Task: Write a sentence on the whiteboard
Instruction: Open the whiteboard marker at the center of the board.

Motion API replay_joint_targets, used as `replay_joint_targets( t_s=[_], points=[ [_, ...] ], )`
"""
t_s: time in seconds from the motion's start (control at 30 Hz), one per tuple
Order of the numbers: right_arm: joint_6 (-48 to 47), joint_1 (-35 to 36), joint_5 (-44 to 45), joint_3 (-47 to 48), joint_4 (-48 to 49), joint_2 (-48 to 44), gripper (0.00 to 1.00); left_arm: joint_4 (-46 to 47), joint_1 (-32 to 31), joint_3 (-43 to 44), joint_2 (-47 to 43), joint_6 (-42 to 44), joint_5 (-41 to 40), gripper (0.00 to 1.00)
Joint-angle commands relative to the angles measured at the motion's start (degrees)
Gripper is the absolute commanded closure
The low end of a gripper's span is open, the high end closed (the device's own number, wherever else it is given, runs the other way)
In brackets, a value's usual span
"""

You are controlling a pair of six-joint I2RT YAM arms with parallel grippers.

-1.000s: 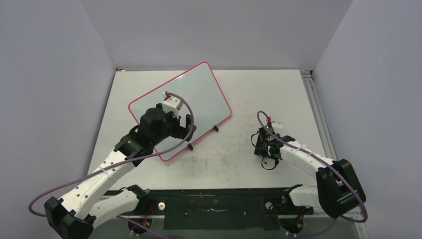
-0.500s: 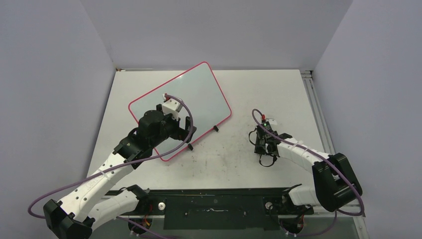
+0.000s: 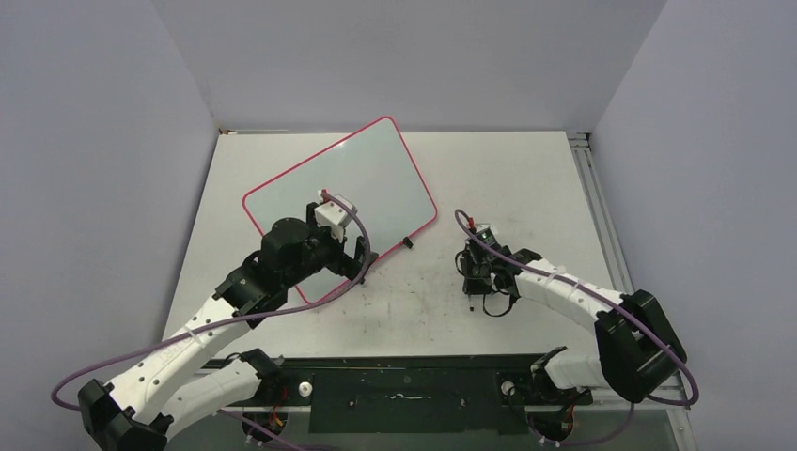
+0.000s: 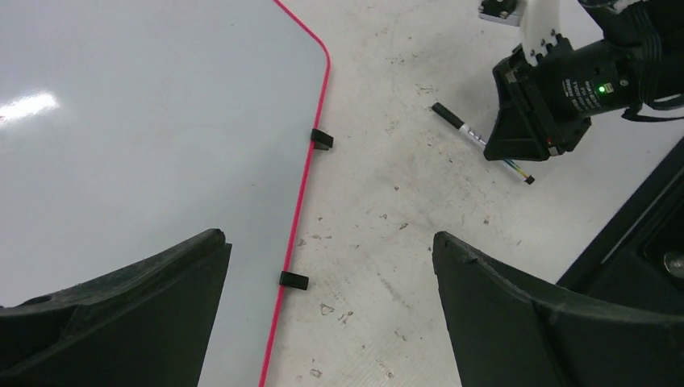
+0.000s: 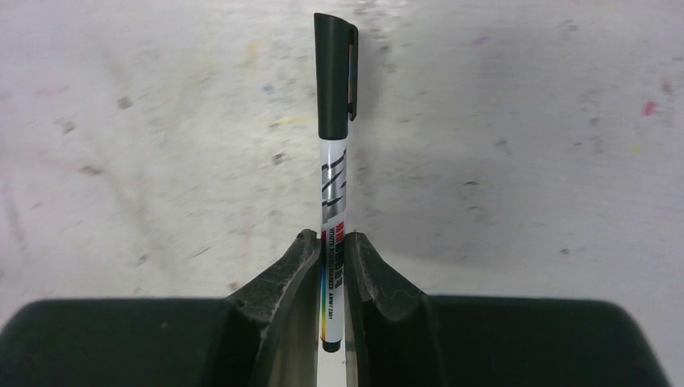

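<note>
**MARKER NOW CLAMPED, BOARD UNWRITTEN**

Nothing written yet on the large flat white whiteboard with the thin pink-red rim (image 3: 367,174): no sentence on its face, only glare. Lying slantwise on the scuffed white tabletop (image 3: 526,178), small black feet (image 4: 322,139) along its near edge.

Right of the whiteboard, off that footed edge: a slim white-barrelled marker (image 5: 333,185) with a black cap (image 5: 335,76), now pinched low on the barrel by the black right gripper (image 5: 327,242). Stood half open a second ago, farther from the whiteboard; has since closed fully on the pen and drifted nearer. Cap on, so no ink possible yet. Cannot tell whether lifted off the tabletop.

Over the whiteboard's near right edge: the left gripper (image 4: 327,242), spread wide, holding nothing, drawn back a little toward that edge.

Likely meaning: pickup done or nearly so. Uncapping next, probably with the free gripper, before any writing.
</note>
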Motion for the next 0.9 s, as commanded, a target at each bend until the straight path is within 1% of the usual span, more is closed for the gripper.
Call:
replay_joint_targets(
  t_s=[0.0, 0.07, 0.1, 0.13, 0.2, 0.3, 0.43, 0.53, 0.63, 0.77, 0.87],
  points=[
    [-0.9, 4.2, -10.9, 4.4, -3.9, -6.1, 0.95, 5.3, -1.6, -2.8, -4.2, 6.8, 9.6, 0.04],
    [-0.9, 5.7, -16.6, 4.9, -4.9, -7.6, 0.95, 8.4, -3.4, -6.6, -7.1, 11.4, 16.3, 0.03],
    [-0.9, 6.4, -19.2, 5.0, -5.4, -8.1, 0.95, 9.2, -5.1, -8.0, -8.4, 12.9, 17.5, 0.03],
    [-1.0, 7.1, -21.9, 5.3, -6.4, -8.6, 0.95, 9.1, -6.9, -8.9, -9.6, 14.6, 17.5, 0.03],
    [-0.9, 8.7, -26.1, 5.8, -8.2, -9.5, 0.95, 8.5, -10.9, -10.3, -11.5, 16.8, 14.3, 0.03],
    [-0.3, 11.7, -34.0, 6.7, -9.7, -10.3, 0.95, 6.9, -16.3, -12.3, -11.8, 20.0, 11.4, 0.03],
    [2.5, 19.7, -37.3, 8.1, -10.7, -11.6, 0.95, 3.1, -24.2, -11.9, -9.3, 23.1, 6.3, 0.02],
    [3.4, 23.4, -38.8, 9.7, -12.8, -11.6, 0.95, 2.3, -28.8, -12.4, -8.5, 24.3, 3.6, 0.01],
    [2.9, 24.9, -39.5, 11.8, -15.9, -11.3, 0.95, 1.1, -32.6, -12.7, -8.0, 25.2, 2.2, 0.01],
    [2.3, 25.1, -42.1, 13.4, -17.9, -11.6, 0.95, -0.4, -36.5, -12.8, -7.0, 25.6, 0.8, 0.00],
    [1.9, 25.5, -44.0, 14.2, -18.5, -11.5, 0.95, -0.9, -38.9, -12.6, -5.4, 25.6, 0.0, 0.16]
  ],
)
